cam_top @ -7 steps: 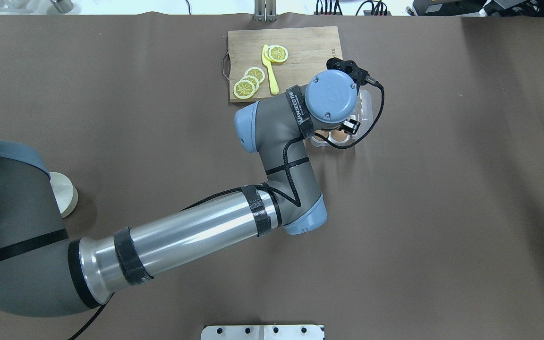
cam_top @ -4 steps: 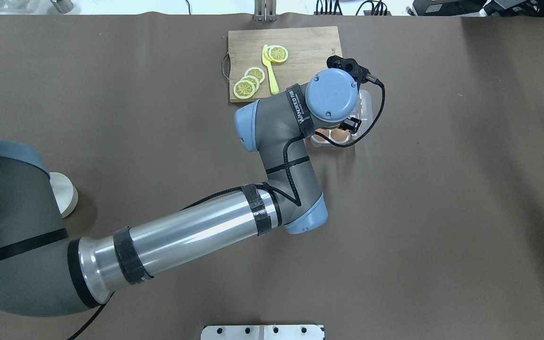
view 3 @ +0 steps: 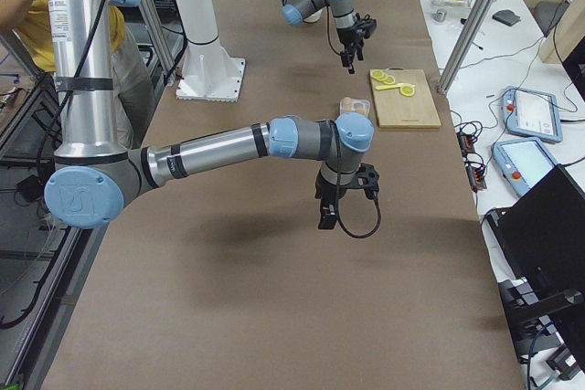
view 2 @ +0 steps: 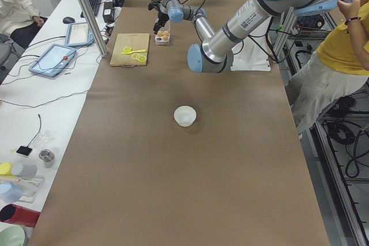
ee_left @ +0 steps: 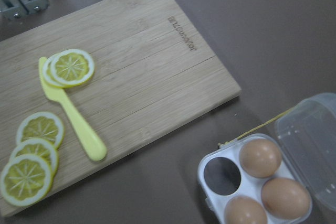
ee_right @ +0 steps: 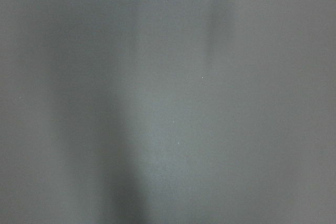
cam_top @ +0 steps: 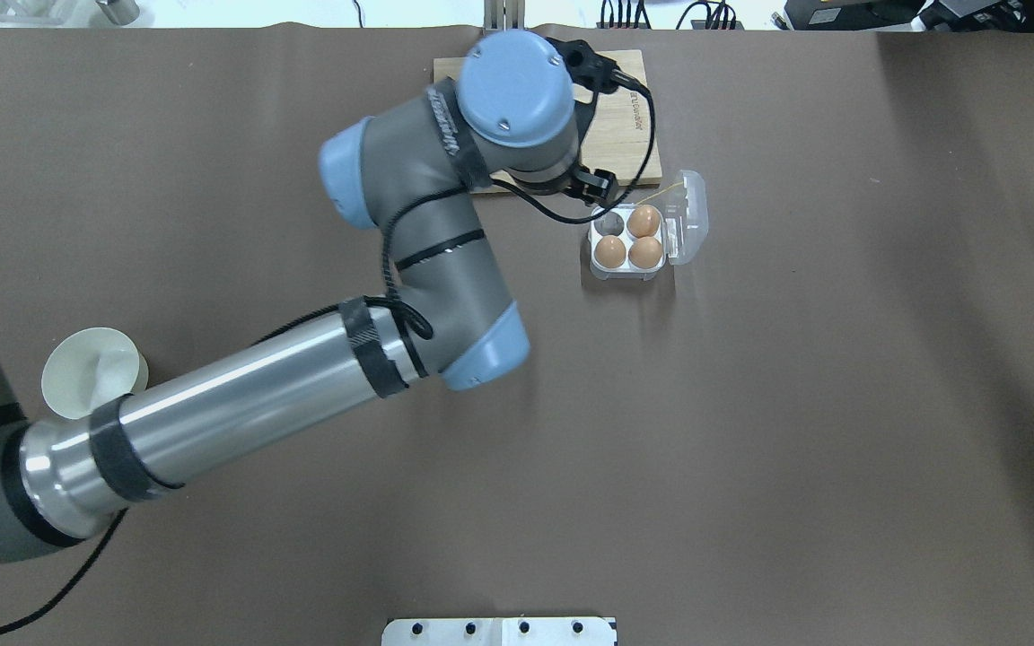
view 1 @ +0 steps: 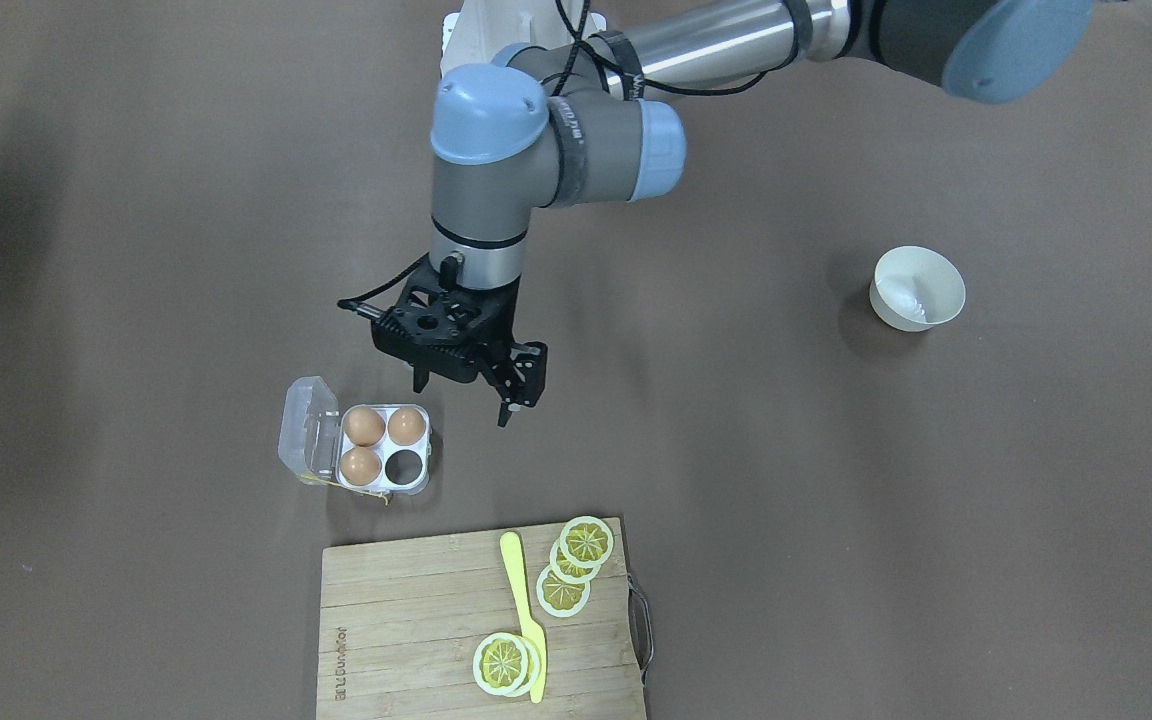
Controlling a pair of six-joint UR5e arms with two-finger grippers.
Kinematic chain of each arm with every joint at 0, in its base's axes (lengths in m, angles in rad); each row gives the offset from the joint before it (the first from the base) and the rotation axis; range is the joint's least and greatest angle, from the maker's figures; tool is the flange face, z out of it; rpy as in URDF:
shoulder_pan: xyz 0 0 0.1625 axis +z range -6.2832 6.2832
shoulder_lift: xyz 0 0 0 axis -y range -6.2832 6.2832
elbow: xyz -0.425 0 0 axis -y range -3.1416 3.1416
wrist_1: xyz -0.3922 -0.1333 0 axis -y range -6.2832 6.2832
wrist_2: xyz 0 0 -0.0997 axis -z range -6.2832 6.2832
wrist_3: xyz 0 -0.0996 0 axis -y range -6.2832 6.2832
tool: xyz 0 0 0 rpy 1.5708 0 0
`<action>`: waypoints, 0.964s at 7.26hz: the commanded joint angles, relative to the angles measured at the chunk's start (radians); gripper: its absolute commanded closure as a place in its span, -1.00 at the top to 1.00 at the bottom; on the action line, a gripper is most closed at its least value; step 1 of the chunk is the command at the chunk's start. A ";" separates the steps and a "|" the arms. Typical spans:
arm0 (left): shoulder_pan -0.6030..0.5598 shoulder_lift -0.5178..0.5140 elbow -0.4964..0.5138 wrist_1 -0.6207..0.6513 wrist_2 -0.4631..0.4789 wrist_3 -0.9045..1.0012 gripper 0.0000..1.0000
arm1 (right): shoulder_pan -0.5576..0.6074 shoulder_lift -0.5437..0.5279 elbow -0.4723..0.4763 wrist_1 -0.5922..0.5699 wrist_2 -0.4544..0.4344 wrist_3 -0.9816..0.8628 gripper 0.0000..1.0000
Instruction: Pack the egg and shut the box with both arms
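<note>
The box (view 1: pixel 383 447) lies open on the brown mat, with its clear lid (view 1: pixel 306 425) folded flat to the side. Three brown eggs fill three cells, one of them egg (view 1: pixel 364 425). The fourth cell (view 1: pixel 402 464) is empty. The box also shows in the overhead view (cam_top: pixel 627 238) and the left wrist view (ee_left: pixel 252 182). My left gripper (view 1: pixel 461 404) is open and empty, hovering beside the box, between it and the cutting board's corner. My right gripper (view 3: pixel 340 209) shows only in the exterior right view, open and empty. The right wrist view shows only blurred mat.
A wooden cutting board (view 1: pixel 416 620) with lemon slices (view 1: pixel 586 540) and a yellow knife (view 1: pixel 521 610) lies just beyond the box. A round white bowl (cam_top: pixel 91 372) stands far left near my left arm. A white base plate (cam_top: pixel 499 631) is at the near edge.
My left wrist was over the box and hid most of it. It has swung left and away from the robot, over the board's corner. The box with three eggs now shows fully.
</note>
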 commanded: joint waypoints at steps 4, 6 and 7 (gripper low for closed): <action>-0.337 0.397 -0.379 0.091 -0.318 0.064 0.93 | -0.001 -0.004 0.010 0.000 0.008 0.000 1.00; -0.426 0.539 -0.437 0.102 -0.322 0.064 0.93 | -0.001 0.001 0.010 0.000 0.009 0.000 1.00; -0.463 0.620 -0.437 0.091 -0.329 0.073 0.93 | -0.001 0.002 0.014 -0.001 0.006 0.000 0.99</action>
